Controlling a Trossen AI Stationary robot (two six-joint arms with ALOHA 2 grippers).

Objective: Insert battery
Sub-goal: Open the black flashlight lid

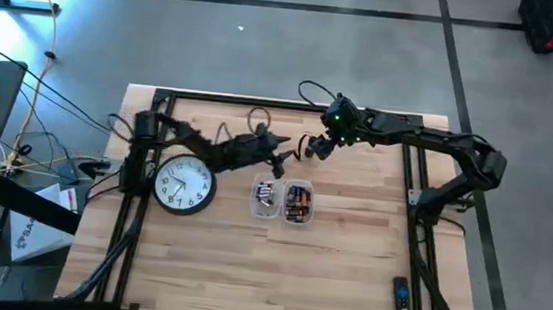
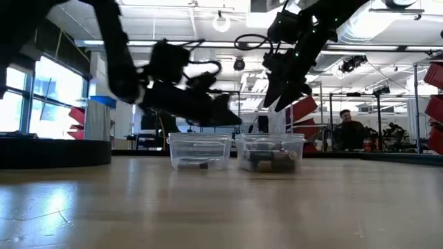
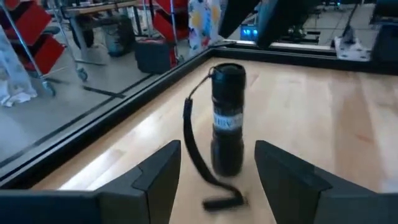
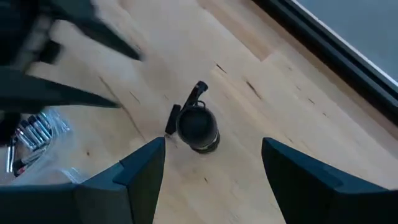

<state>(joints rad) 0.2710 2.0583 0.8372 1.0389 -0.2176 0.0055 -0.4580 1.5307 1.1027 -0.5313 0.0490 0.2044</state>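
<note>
A black flashlight (image 3: 227, 118) stands upright on its end on the wooden table, near the far middle. Its wrist strap (image 3: 194, 155) trails down onto the wood. The right wrist view looks down on the flashlight's top (image 4: 198, 127). My left gripper (image 3: 217, 148) is open and level, with a finger on either side of the flashlight's line, and touches nothing. My right gripper (image 4: 212, 144) hangs open above the flashlight, pointing down, clear of it. In the high view the two grippers (image 1: 281, 156) (image 1: 317, 147) face each other closely. No single battery is held.
Two clear tubs (image 1: 267, 196) (image 1: 297, 202) holding batteries stand just near-side of the grippers. A round wall clock (image 1: 185, 184) lies at the left. A remote (image 1: 399, 301) lies near the front right. Bare wood stretches along the near half (image 1: 246, 273).
</note>
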